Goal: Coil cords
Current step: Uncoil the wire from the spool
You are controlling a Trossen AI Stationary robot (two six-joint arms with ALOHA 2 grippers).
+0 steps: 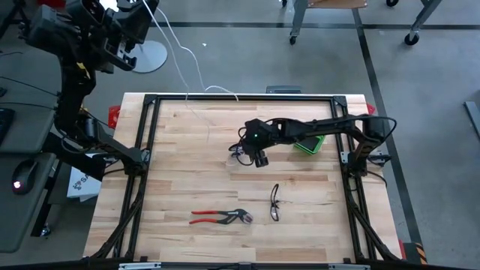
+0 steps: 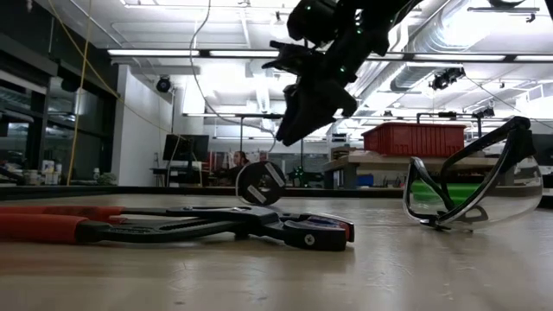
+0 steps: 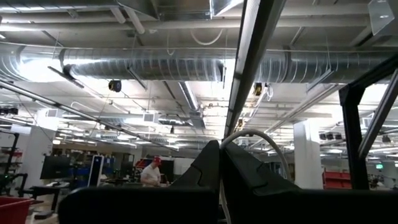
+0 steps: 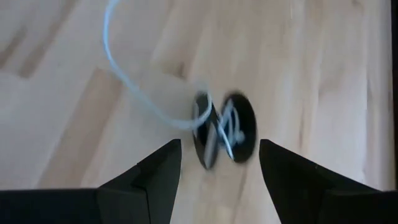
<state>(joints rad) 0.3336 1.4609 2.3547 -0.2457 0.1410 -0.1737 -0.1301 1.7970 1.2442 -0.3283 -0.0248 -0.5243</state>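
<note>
Hovering our right gripper [image 4: 217,163] partly open and empty, we saw the spool [image 4: 225,129] standing on edge directly beneath the jaws (white cord [image 4: 134,87] trailing away).

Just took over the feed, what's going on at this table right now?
The right gripper hangs open just above the black spool on the table, not gripping it. The white cord runs from the spool up to the raised left gripper, shut on its end. Pliers and safety glasses lie untouched nearer the front.
</note>
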